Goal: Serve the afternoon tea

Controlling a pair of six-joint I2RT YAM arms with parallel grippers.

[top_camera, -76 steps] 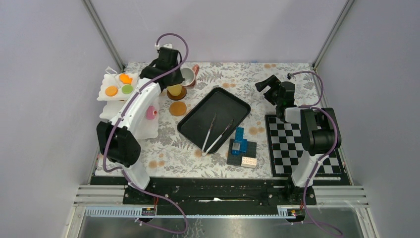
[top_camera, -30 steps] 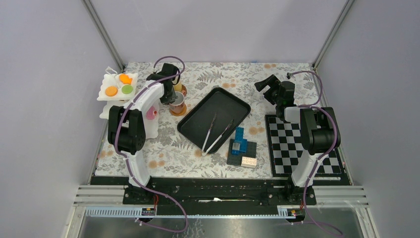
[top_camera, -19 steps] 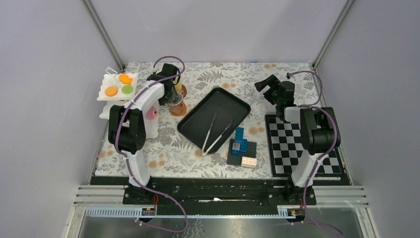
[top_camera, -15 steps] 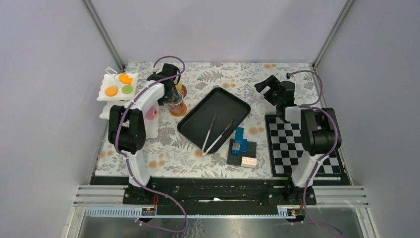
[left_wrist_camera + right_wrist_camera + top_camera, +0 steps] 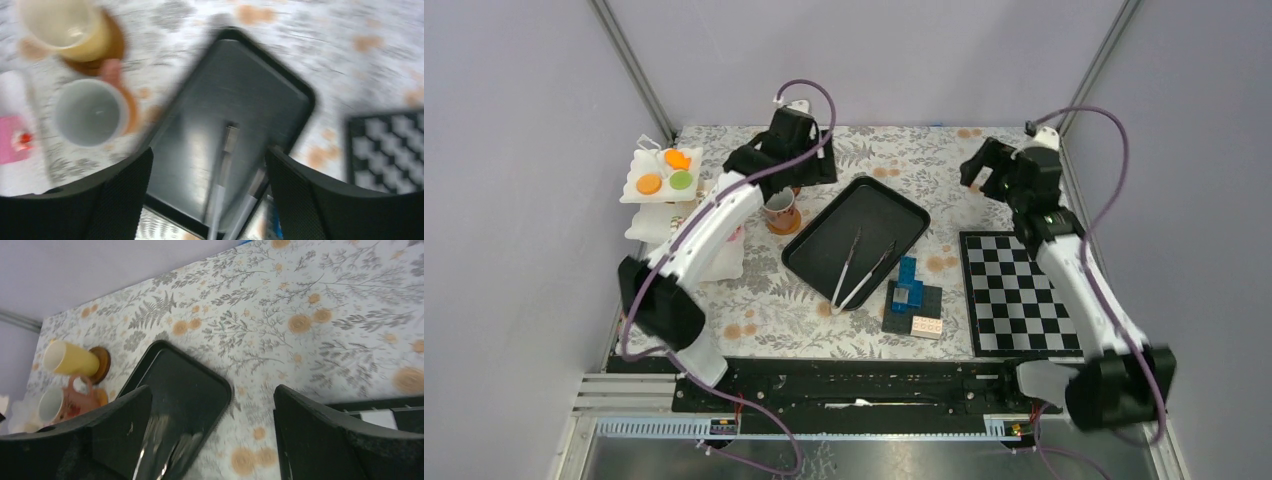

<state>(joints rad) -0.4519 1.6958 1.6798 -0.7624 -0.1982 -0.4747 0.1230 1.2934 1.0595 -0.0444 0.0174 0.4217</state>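
The pinkish patterned mug [image 5: 779, 210] [image 5: 90, 112] stands upright on a brown coaster [image 5: 131, 107] left of the black tray. Behind it a yellow mug [image 5: 65, 25] [image 5: 70, 358] stands on another coaster [image 5: 102, 362]; my left arm hides it in the top view. Orange and green cookies [image 5: 664, 175] lie on the white stand, and a pink cake [image 5: 15, 145] sits lower on it. My left gripper [image 5: 809, 168] [image 5: 209, 160] hangs open and empty above the mugs and tray. The right gripper [image 5: 994, 172] [image 5: 212, 392] is open and empty, high over the back right.
A black tray [image 5: 894, 205] in the middle holds metal tongs [image 5: 859, 268]. In front of it lies a blue and black brick stack [image 5: 912, 300]. A checkerboard mat [image 5: 1019, 290] lies at the right. The white stand [image 5: 639, 190] is at the left edge.
My left gripper opened, let go of the pinkish mug on its coaster and rose up and back. The right arm has lifted and stretched out, still open.
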